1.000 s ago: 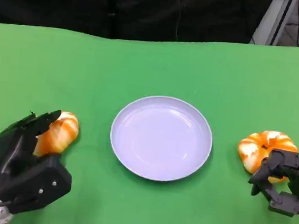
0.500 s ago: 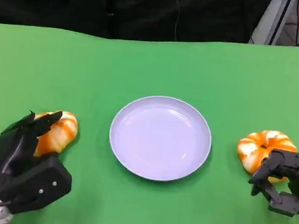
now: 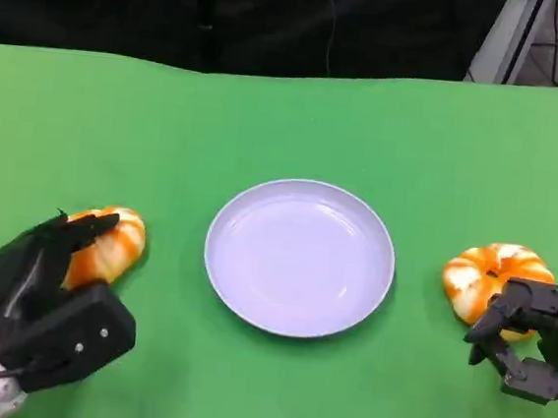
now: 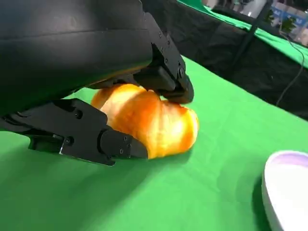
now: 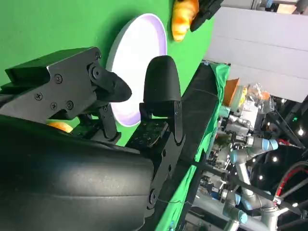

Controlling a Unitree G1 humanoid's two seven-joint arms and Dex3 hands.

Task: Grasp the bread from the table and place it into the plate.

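Plate empty. Left hand fingers closing around left bread (not lifted); right hand nearly closed beside right bread.

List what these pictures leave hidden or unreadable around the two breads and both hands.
- Left bread: in the head view the left hand covers its near part; in the left wrist view the fingers frame it, contact underneath hidden.
- Right bread: the right hand hides its near edge; touching or not, cannot tell.
- Right wrist view: black shell blocks that bread except an orange sliver.
- Plate: cut by the left wrist picture's edge.
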